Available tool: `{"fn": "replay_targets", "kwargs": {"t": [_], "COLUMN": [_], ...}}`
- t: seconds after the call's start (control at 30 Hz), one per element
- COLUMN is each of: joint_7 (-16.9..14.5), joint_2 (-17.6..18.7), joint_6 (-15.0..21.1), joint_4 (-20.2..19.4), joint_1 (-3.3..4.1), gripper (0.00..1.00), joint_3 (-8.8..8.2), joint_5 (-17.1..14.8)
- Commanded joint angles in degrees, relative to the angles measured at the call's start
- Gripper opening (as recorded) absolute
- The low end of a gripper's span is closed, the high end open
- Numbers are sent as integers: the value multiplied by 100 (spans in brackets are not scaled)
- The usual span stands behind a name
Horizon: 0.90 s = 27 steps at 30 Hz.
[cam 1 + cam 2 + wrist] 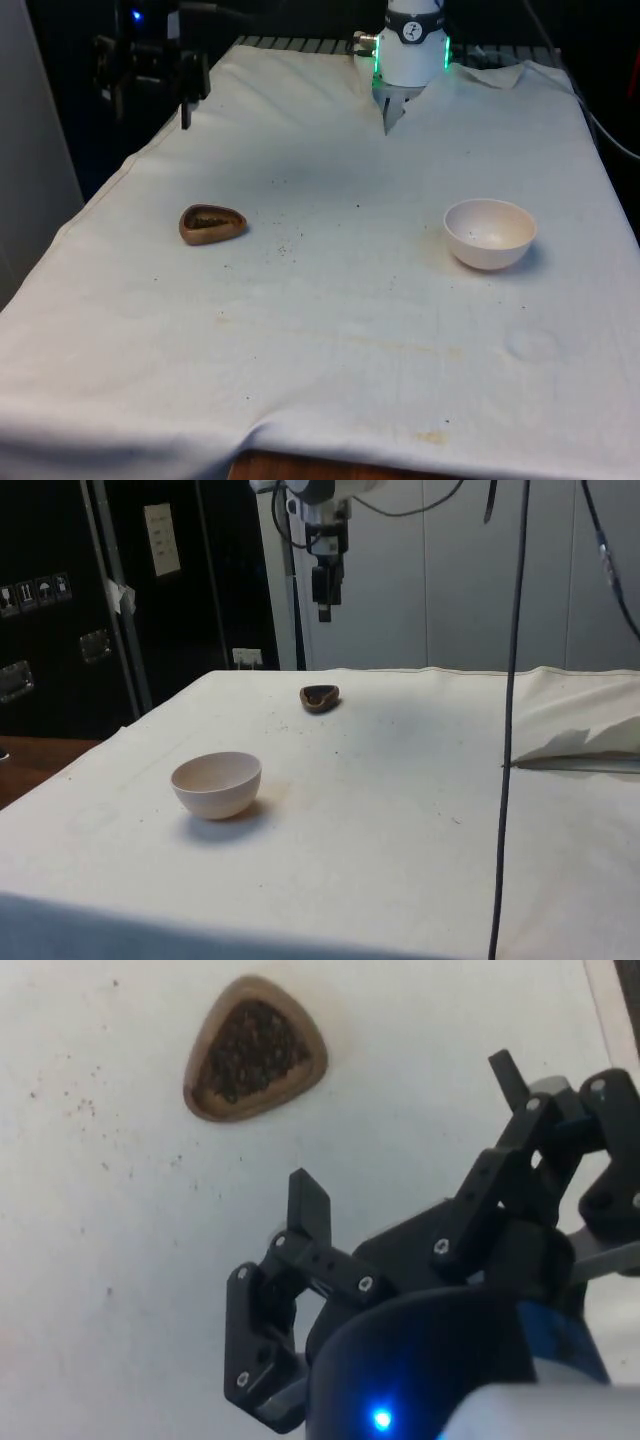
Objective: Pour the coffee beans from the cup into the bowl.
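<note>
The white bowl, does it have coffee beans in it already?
No, the white bowl looks bare inside, and the beans sit in the brown cup across the table.

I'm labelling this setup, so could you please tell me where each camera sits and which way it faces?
Front view: at the table's near end, facing the robot's white base; cup on its left, bowl on its right.
Side view: beside the table, looking across; bowl near, cup far, gripper high.
Wrist view: on the wrist, looking down past open fingers at the cup.
All share the cup.

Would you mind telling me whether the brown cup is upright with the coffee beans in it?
Upright and full. The brown cup sits flat on the white cloth, dark coffee beans filling its opening; the white bowl looks empty.
</note>
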<state>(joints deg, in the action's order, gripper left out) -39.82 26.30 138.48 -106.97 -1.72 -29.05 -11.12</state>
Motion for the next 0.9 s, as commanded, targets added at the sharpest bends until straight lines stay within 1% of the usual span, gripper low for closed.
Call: {"fn": "replay_targets", "kwargs": {"t": [0.0,0.2,0.23,0.27,0.37,0.47,0.5,0.53,0.6,0.63,0.73,0.77,0.8,0.87], "joint_7": [-92,-309,-269,-332,-413,-613,-561,-670,-785,-905,-1066,-980,-1112,-1215], "joint_2": [126,533,527,579,682,762,773,779,814,848,905,871,928,1060], "joint_6": [40,0,23,-6,-29,-74,-23,-86,-115,-155,-212,-138,-235,-275], "joint_4": [92,378,355,413,481,521,493,527,539,556,590,527,607,699], "joint_1": [-69,-86,-34,-80,-86,-103,-40,-109,-115,-120,-132,-57,-132,-143], "gripper": [100,100,100,100,100,100,100,100,100,100,100,100,100,100], "joint_3": [57,40,-17,40,52,63,-11,63,63,63,63,-11,57,57], "joint_5": [-143,-579,-539,-630,-762,-940,-911,-997,-1106,-1215,-1375,-1306,-1427,-1581]}}
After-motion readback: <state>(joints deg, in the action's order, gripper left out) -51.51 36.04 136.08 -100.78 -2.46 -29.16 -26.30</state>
